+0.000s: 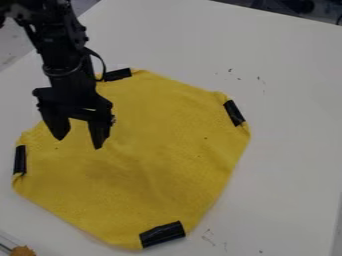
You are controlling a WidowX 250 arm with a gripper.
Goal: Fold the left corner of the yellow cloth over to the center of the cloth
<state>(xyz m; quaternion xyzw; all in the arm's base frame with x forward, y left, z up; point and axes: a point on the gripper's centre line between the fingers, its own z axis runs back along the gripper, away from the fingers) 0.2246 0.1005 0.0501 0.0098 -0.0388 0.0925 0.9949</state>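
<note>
The black gripper (79,141) hangs over the upper left part of a yellow cloth (153,165), its two fingers spread apart with nothing between them. Whether the fingertips touch the cloth I cannot tell. The cloth lies spread on a white table (287,125), with its corners folded in and held by strips of black tape, one at the top (117,74), one at the right (234,113), one at the left (20,160) and one at the bottom (162,234).
At the bottom left corner lies a small orange-brown object (23,251) beside a pale edge with a thin dark rod. Small dark marks dot the table behind and in front of the cloth. The table's far edge runs across the top right.
</note>
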